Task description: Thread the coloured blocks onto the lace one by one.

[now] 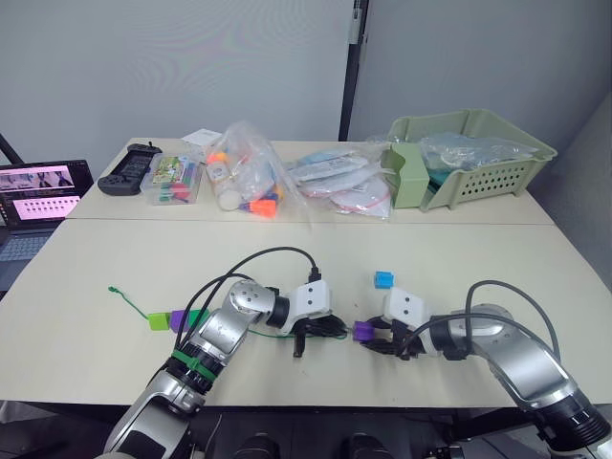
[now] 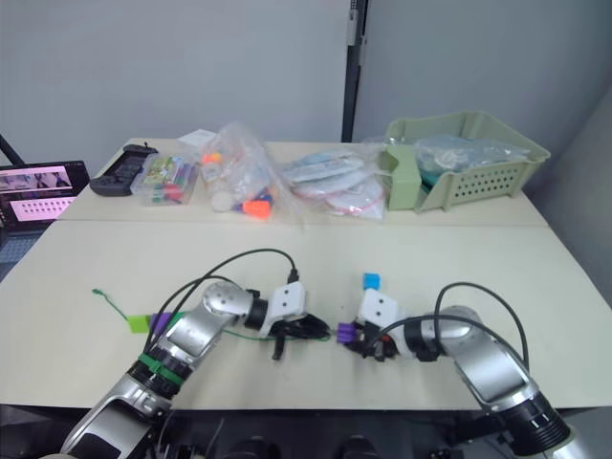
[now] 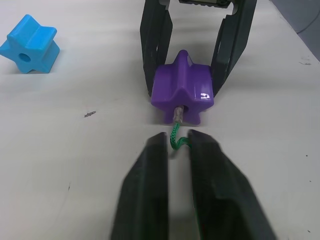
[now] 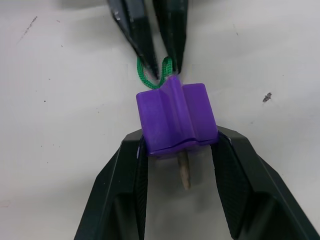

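Note:
My right gripper (image 4: 177, 146) is shut on a purple block (image 4: 175, 117) lying on the table in front of me. The lace's pale stiff tip (image 4: 184, 172) pokes out of the block's hole between the right fingers. My left gripper (image 3: 176, 137) faces it, closing on the green lace (image 3: 175, 142) just behind the block (image 3: 182, 90). The lace trails left to a lime green block (image 1: 158, 319), a second purple block (image 1: 177, 318) and a green block (image 1: 196, 316) strung on it. A blue block (image 1: 384, 279) lies loose just beyond the right gripper.
At the table's back stand a pale green basket (image 1: 478, 158), clear bags of toys (image 1: 249, 182), a clear box of pens (image 1: 177, 182) and a black controller (image 1: 129, 170). A laptop (image 1: 38, 206) sits at the far left. Black cables (image 1: 268, 258) arc over both arms.

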